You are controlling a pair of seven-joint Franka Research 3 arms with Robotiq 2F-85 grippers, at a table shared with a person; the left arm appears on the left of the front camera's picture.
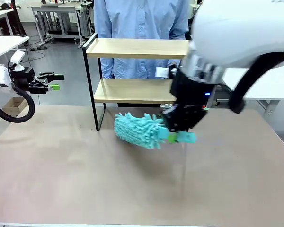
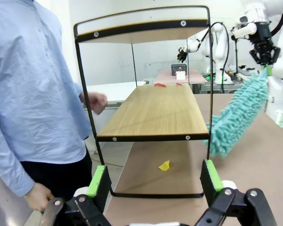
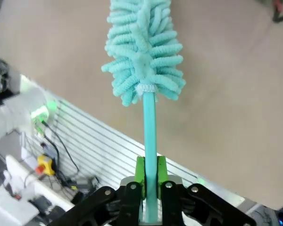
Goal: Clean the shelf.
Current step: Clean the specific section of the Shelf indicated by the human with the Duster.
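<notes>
The shelf point(image 1: 132, 91) stands at the table's far middle: two light wooden boards in a thin black frame. In the left wrist view I look along the shelf's lower board point(image 2: 155, 113) from its end. My right gripper point(image 1: 181, 136) hangs low in front of the shelf's right half, shut on the handle of a turquoise fluffy duster point(image 1: 136, 130). The duster head points left, just above the table. The right wrist view shows the green pads point(image 3: 140, 170) clamping the handle below the duster head point(image 3: 144, 52). My left gripper point(image 1: 57, 81) hovers open far left, off the table, and is empty point(image 2: 154, 181).
A person in a light blue shirt point(image 1: 142, 19) stands right behind the shelf, one hand point(image 2: 96, 101) near its end. A yellow scrap point(image 2: 164, 165) lies on the table under the lower board. Small red bits point(image 2: 160, 85) show at that board's far end. The brown tabletop point(image 1: 132, 189) spreads out in front.
</notes>
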